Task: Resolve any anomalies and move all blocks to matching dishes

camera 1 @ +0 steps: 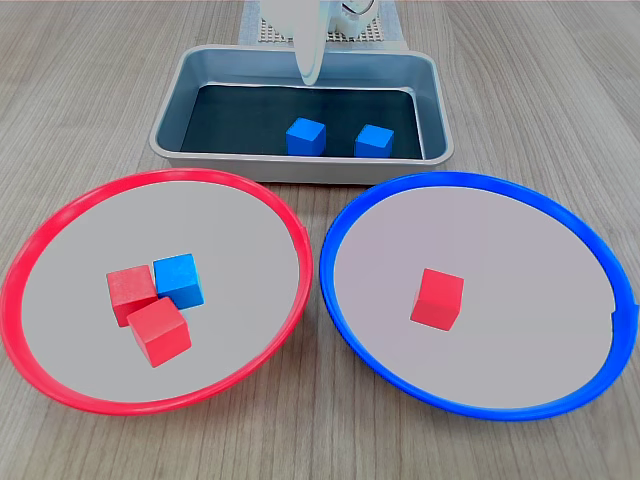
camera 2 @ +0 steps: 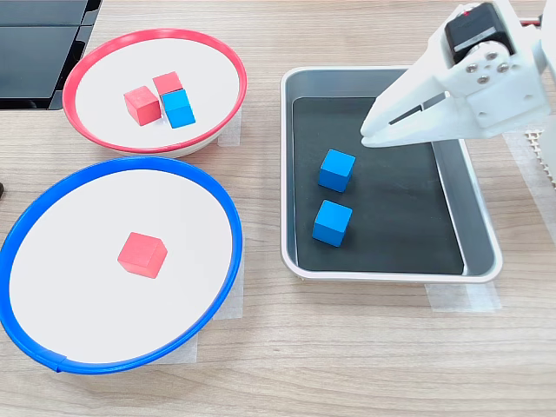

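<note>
Second exterior view: the tool (camera 2: 375, 130), nearly closed and empty, is held above the tray (camera 2: 391, 271), where two blue blocks (camera 2: 336, 169) (camera 2: 332, 222) sit close together; one could be nudged while the other is grasped.

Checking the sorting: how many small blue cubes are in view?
3. Two blue cubes sit in the grey metal tray; one lies in the red-rimmed round dish against two red cubes. None seems hidden.
</note>
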`<state>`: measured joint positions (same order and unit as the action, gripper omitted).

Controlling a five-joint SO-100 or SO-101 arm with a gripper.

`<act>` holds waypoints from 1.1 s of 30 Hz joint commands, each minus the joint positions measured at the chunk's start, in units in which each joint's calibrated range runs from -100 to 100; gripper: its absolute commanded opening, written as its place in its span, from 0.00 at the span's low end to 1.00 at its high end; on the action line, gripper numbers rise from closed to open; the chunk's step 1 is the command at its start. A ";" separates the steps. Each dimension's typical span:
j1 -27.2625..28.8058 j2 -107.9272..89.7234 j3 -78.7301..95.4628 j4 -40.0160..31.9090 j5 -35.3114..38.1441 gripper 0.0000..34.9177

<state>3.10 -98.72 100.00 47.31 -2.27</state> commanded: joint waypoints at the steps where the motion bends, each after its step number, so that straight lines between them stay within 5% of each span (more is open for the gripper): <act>1: -0.23 -0.34 0.00 0.11 0.15 0.01; 13: -0.70 2.56 -1.82 1.19 0.59 0.01; 21: 1.19 37.02 -25.58 1.35 6.40 0.30; 33: -1.92 77.70 -51.89 9.60 -1.71 0.34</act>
<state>2.30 -27.11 53.81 55.63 -2.47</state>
